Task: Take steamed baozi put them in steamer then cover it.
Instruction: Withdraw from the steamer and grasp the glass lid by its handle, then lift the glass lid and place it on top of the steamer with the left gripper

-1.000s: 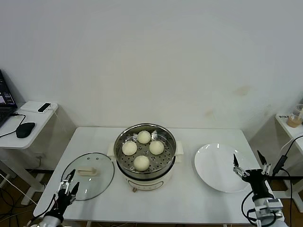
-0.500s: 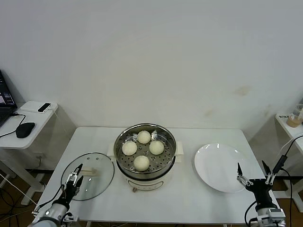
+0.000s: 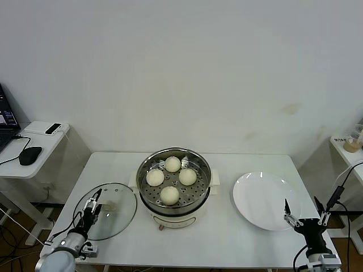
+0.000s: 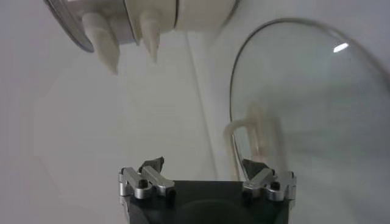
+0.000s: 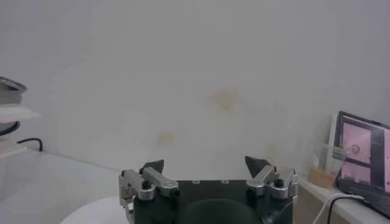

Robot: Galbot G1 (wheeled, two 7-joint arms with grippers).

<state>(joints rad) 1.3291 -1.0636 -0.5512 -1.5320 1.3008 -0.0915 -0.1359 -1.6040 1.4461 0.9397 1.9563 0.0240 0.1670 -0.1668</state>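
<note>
Several cream-white baozi (image 3: 170, 194) lie on the perforated tray inside the steel steamer (image 3: 148, 199) at the table's middle. The glass cover (image 3: 123, 205) lies flat on the table to the steamer's left, its cream handle (image 3: 109, 207) pointing up. My left gripper (image 3: 94, 202) is open over the cover's near-left part, just short of the handle. The left wrist view shows the cover (image 4: 317, 109), its handle (image 4: 251, 131) and the open left gripper (image 4: 204, 165). My right gripper (image 3: 302, 205) is open and empty by the white plate's near-right rim.
A flat white plate (image 3: 262, 199) lies right of the steamer. The steamer's white base and side handles show ahead in the left wrist view. A side desk (image 3: 34, 148) with a mouse stands to the left, and a small table (image 3: 347, 148) to the right.
My left gripper has moved forward over the cover, closer to its handle. My right gripper has drawn back from the plate toward the table's near edge. Both stayed open.
</note>
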